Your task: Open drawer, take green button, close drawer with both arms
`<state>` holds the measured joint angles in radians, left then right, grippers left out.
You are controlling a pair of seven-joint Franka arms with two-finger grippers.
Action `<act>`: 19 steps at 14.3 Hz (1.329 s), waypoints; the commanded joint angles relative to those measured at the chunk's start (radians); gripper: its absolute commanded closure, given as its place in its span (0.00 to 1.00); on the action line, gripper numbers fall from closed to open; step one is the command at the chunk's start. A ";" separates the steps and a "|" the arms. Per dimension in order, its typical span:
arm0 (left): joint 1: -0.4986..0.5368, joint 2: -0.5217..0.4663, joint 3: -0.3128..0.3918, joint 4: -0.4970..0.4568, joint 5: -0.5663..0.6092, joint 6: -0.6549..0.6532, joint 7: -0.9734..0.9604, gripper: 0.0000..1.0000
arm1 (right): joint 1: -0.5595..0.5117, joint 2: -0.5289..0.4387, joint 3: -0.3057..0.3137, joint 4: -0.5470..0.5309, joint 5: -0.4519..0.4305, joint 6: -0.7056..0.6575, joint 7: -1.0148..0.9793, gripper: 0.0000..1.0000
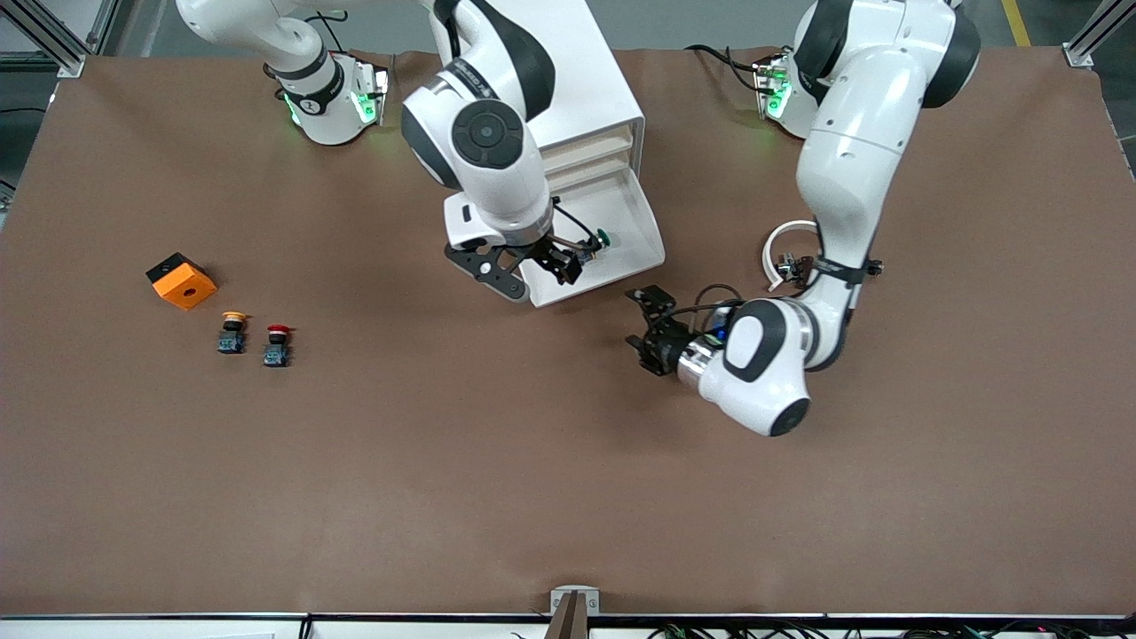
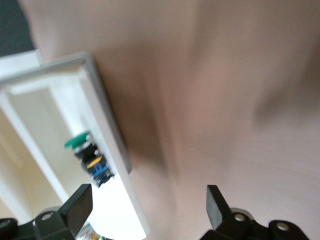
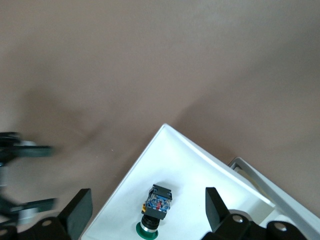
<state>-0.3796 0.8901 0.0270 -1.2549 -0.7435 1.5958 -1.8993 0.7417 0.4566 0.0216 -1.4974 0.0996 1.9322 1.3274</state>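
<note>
While right tool (image 1: 546,266) hangs open, button (image 1: 596,241) lies below it in drawer (image 1: 621,266).

This is a robotics lab: two white jointed arms (image 1: 497,133) rise from bases glowing green at twelve o'clock on a desk (image 1: 568,497) spread with plain brown cloth, aluminium framing posts (image 1: 53,35) stand at its upper corners, and cables (image 1: 710,632) bunch along its six o'clock edge.
</note>
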 commanded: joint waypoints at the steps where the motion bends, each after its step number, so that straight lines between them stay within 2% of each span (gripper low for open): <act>1: -0.005 -0.075 0.017 0.011 0.171 -0.007 0.089 0.00 | 0.024 0.034 -0.011 0.014 0.028 -0.001 0.053 0.00; 5: 0.022 -0.169 0.060 0.009 0.363 -0.007 0.225 0.00 | 0.079 0.083 -0.011 0.005 0.026 0.042 0.128 0.00; 8: 0.027 -0.226 0.060 0.005 0.496 -0.007 0.342 0.00 | 0.111 0.123 -0.011 0.003 0.017 0.048 0.128 0.00; 12: 0.063 -0.310 0.060 -0.006 0.543 -0.063 0.659 0.00 | 0.111 0.146 -0.011 -0.010 0.023 0.062 0.130 0.00; 16: 0.123 -0.341 0.062 -0.026 0.547 -0.108 1.067 0.00 | 0.113 0.175 -0.011 -0.009 0.035 0.093 0.260 0.00; 19: 0.091 -0.350 0.048 -0.070 0.699 -0.112 1.187 0.00 | 0.130 0.194 -0.011 -0.009 0.035 0.112 0.262 0.00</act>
<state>-0.2522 0.5743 0.0857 -1.2672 -0.1274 1.4839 -0.7644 0.8541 0.6391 0.0165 -1.5068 0.1136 2.0250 1.5672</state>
